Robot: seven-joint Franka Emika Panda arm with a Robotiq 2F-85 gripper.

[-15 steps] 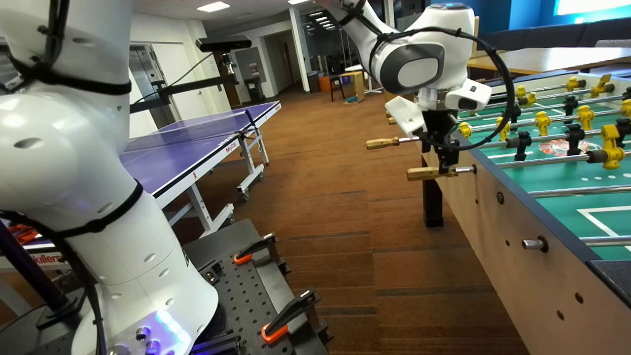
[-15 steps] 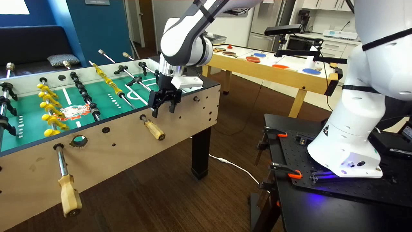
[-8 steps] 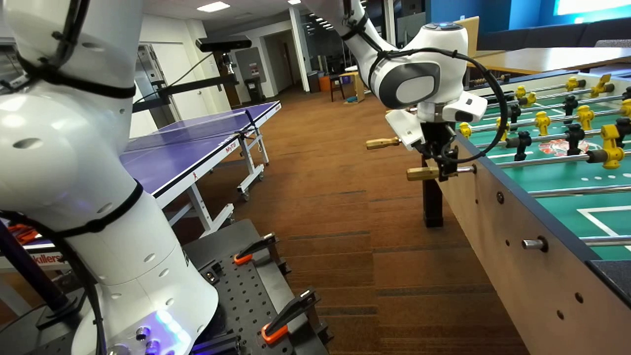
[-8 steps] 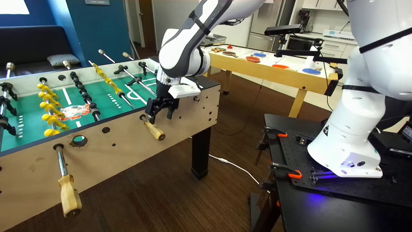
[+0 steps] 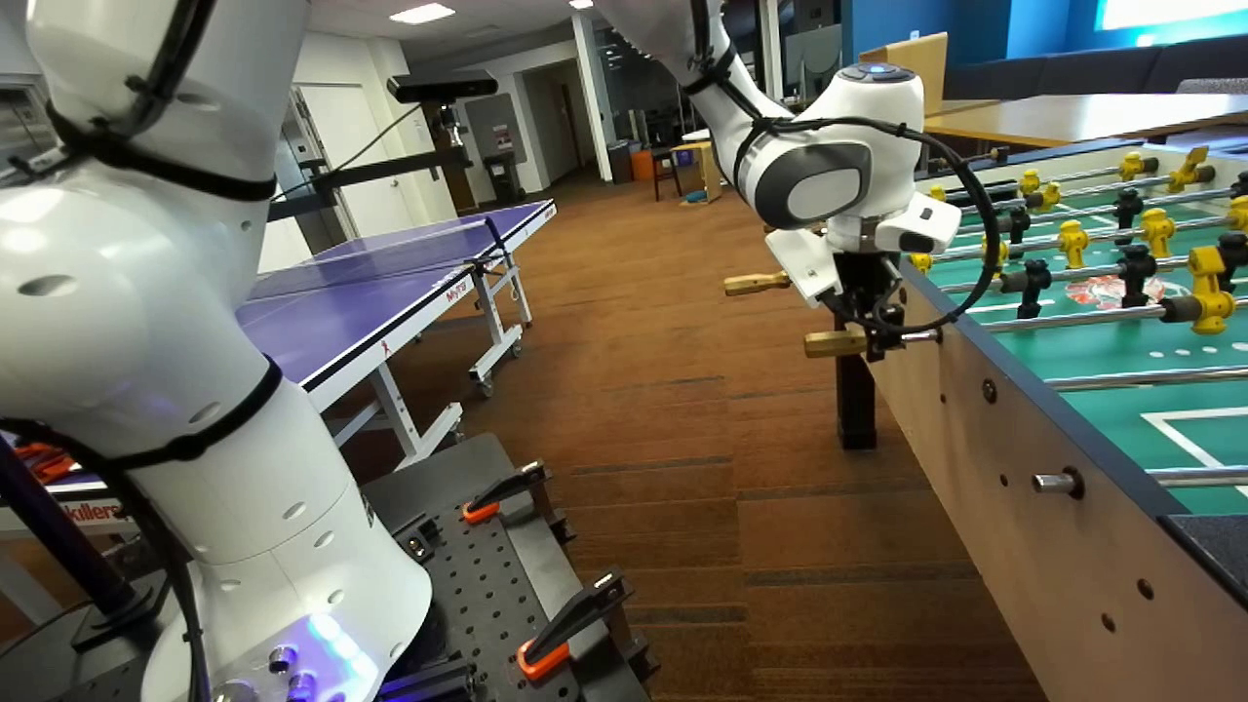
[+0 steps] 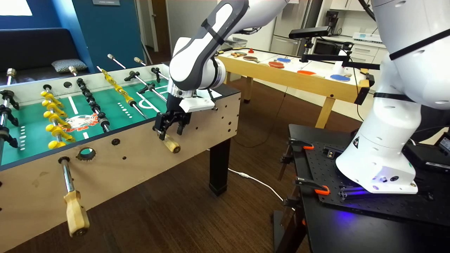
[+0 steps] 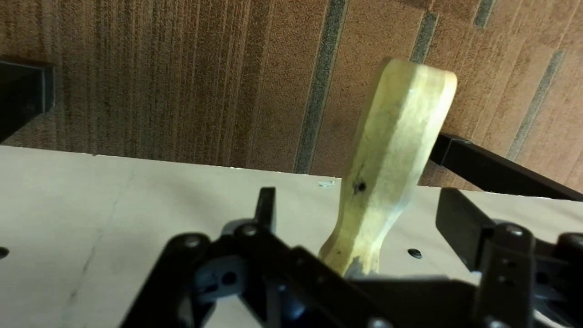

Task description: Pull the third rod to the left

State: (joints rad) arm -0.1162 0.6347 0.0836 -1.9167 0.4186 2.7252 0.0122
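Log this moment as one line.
pincer: open | third rod's handle: between jaws in wrist view | grasp: not yet | next: likely close

Below the claw [image 6: 171, 135], carpet [image 5: 663, 409] is spreading. It is carrying a foosball table [image 5: 985, 487] beside the claw, a ping-pong table [image 5: 356, 317] well apart.

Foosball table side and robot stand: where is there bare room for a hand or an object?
A hand could likely pass along the side panel between the third rod's handle and the next wooden handle. An object might fit on the perforated plate between robot base and clamps. Crowded: around the third rod's handle, where the open tool sits.
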